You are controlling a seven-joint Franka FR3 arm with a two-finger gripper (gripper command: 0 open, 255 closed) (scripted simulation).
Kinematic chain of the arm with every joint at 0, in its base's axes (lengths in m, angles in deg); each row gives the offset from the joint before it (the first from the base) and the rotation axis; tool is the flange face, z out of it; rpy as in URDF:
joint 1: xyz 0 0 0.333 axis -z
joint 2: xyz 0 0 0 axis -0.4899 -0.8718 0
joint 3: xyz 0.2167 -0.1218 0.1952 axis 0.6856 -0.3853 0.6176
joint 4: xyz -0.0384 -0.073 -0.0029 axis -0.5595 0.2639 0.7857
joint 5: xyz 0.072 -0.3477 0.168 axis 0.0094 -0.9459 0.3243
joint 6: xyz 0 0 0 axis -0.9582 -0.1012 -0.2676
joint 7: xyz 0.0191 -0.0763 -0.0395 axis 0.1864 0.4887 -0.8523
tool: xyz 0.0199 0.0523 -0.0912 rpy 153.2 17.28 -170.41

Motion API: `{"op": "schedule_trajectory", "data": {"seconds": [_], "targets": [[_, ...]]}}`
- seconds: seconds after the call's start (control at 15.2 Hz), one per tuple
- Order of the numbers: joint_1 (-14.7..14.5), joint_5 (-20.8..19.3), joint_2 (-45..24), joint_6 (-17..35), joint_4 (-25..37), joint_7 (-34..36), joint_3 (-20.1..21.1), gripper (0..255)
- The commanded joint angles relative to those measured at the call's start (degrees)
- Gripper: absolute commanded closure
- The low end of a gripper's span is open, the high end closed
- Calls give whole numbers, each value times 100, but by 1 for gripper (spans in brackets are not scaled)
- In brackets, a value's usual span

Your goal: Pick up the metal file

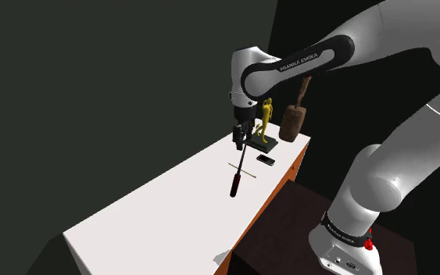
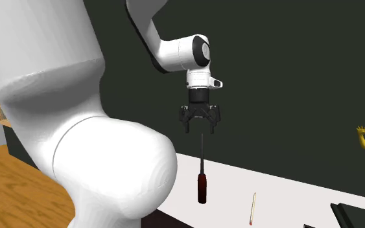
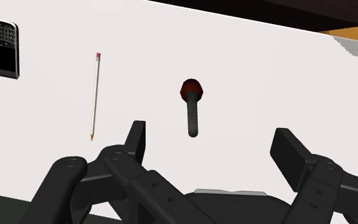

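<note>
metal file (image 2: 201,175): thin dark shank, bulbous dark red handle. stands upright in the middle of the second exterior view, handle down and bare tip up, directly under the jaws. seen end-on from the wrist (image 3: 191,105), handle farthest away, shank running back toward the gap between the jaws. jaws spread wide, touching nothing; tip near them but apart, so not gripped. cannot tell whether the handle end rests on the desk (image 1: 155,211) or hangs clear of it.

probably light, rigid and hard, with no give under pressure. shank looks narrow and smooth, so likely to slip or pivot if pinched near the tip, with the handle's weight swinging below. handle thicker and rounder, likely the better purchase. best to close across the shank low down, just above the handle, or on the handle's neck, square to the long axis. upright and unsupported as it looks, apt to topple before a slow closing lands.

around it: a pencil (image 3: 95,95) flat on the white desk just beside the file, and a black phone (image 3: 0,39) at the wrist view's upper left. farther along the desk, in the upper middle of the shoulder view, a yellow figurine (image 1: 266,117) and a brown mallet (image 1: 295,117), well apart from the file.
</note>
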Motion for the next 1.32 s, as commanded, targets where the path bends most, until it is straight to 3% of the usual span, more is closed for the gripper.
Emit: {"op": "schedule_trajectory", "data": {"seconds": [0.0, 0.53, 1.19, 1.25], "targets": [[24, -106, -402, 256, -22, 48, 31, 0], [74, -646, -2112, 1060, 183, 387, 91, 0], [70, -831, -2693, 1654, 126, 569, 55, 0], [70, -832, -2701, 1655, 133, 570, 54, 255]]}}
